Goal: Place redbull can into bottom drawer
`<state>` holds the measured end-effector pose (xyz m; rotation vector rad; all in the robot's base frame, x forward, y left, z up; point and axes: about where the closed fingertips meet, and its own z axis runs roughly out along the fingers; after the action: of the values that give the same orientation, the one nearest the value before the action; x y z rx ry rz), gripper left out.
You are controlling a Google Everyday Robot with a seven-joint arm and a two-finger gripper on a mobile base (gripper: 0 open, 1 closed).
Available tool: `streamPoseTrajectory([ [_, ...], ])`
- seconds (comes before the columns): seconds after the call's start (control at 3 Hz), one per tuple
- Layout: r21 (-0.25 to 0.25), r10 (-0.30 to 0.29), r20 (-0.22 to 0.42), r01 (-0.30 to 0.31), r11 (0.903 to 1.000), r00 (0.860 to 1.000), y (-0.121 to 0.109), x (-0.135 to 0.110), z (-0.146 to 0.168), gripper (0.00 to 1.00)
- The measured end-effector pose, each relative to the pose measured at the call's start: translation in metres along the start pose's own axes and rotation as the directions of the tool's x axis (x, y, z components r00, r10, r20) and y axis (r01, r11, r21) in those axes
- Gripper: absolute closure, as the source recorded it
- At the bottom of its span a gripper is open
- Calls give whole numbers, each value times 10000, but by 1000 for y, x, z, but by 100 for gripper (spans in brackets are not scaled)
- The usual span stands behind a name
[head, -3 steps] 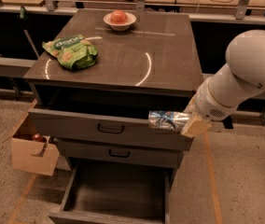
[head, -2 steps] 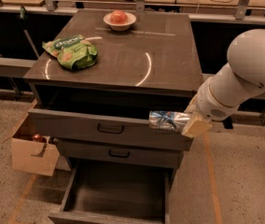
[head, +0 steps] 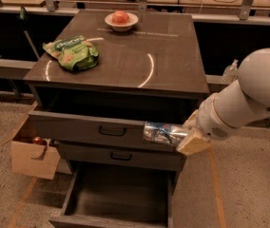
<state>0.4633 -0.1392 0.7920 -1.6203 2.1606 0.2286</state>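
My gripper (head: pixel 186 136) is clamped on the right end of the redbull can (head: pixel 164 132). The fingers are closed only as far as the can's width allows, with a tan pad showing beneath it. The can lies on its side in the air, pointing left, just in front of the right end of the top drawer (head: pixel 92 127). My white arm (head: pixel 249 96) reaches in from the right.

The middle drawer (head: pixel 120 155) sits below the can, out a little. Nearer and lower, the bottom drawer (head: pixel 85 186) is pulled out farthest, its dark floor showing. The can is above it, not in it.

Left of the cabinet (head: pixel 125 61) a cardboard box (head: pixel 30 160) holds something round and red. On the cabinet top lie a green snack bag (head: pixel 73 55) at the left and, at the far edge, a bowl (head: pixel 120 25) holding a reddish fruit (head: pixel 120 16).
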Motion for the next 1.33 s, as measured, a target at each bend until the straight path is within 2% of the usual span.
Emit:
streamPoseTrajectory([
  [0.33, -771, 547, 1012, -470, 9959, 9934, 52, -13, 25, 100],
  [0.67, -1247, 1454, 1735, -1247, 9843, 9740, 99, -19, 58, 100],
  [1.0, -1576, 2090, 1950, -1797, 9710, 9583, 135, -17, 113, 100],
  [1.33, -1623, 2337, 1616, -2078, 9646, 9588, 153, -5, 173, 100],
])
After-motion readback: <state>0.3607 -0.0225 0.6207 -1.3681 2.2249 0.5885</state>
